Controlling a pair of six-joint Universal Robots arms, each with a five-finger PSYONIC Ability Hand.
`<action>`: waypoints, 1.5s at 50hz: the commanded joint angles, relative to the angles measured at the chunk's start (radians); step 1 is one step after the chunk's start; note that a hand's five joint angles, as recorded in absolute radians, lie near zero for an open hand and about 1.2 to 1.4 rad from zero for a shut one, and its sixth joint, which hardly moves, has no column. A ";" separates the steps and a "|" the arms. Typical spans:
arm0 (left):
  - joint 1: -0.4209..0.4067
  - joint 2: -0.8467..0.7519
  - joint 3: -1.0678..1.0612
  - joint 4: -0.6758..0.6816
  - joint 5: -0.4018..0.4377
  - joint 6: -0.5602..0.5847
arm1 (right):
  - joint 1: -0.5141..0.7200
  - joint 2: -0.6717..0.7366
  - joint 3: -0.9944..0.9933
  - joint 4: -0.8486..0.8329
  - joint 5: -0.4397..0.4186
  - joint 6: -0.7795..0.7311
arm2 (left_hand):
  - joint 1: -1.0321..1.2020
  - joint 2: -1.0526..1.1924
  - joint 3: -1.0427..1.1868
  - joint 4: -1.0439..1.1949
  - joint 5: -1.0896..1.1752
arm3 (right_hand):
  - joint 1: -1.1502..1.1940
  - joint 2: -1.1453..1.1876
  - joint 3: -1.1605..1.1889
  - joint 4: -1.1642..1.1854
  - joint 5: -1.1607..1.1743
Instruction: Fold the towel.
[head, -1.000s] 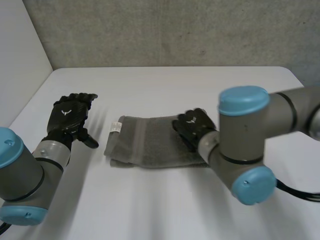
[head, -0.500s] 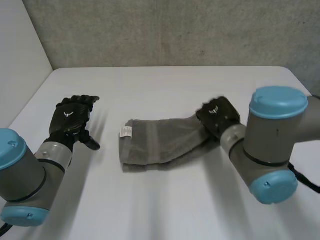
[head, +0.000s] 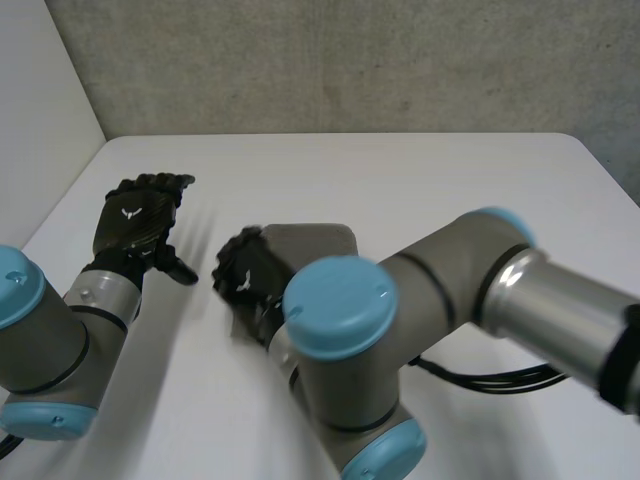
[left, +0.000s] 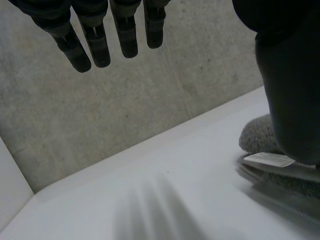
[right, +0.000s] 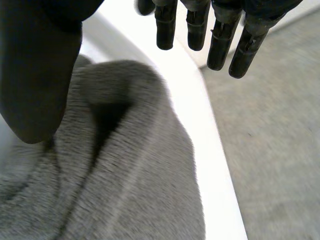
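Grey towel (head: 318, 240) is laid on white table (head: 420, 170); R hand (head: 245, 278) is held over its end w/ fingers straight, nothing gripped. L hand (head: 135, 222) is held open nearby, apart from towel.

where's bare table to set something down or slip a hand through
Bare: the far strip of the table between the towel and the wall, and its right side beyond the right arm. Crowded: the gap between the left hand and the right hand, which sits at the towel's left end.
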 joint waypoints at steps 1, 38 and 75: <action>-0.044 0.003 0.044 -0.013 0.000 -0.008 | -0.105 -0.145 0.086 0.002 0.023 0.225 | -0.079 -0.076 -0.062 -0.078 -0.212 | -0.063 -0.071 -0.066 -0.079 -0.061; -0.218 -0.227 0.174 -0.179 -0.006 0.001 | -0.335 -0.010 0.148 0.059 -0.085 0.515 | -0.053 -0.049 -0.035 -0.051 -0.186 | -0.063 -0.071 -0.066 -0.079 -0.061; -0.158 0.155 0.470 -0.642 -0.090 -0.210 | -0.478 -0.478 0.183 0.100 0.058 0.676 | -0.058 -0.055 -0.041 -0.057 -0.192 | -0.063 -0.071 -0.066 -0.079 -0.061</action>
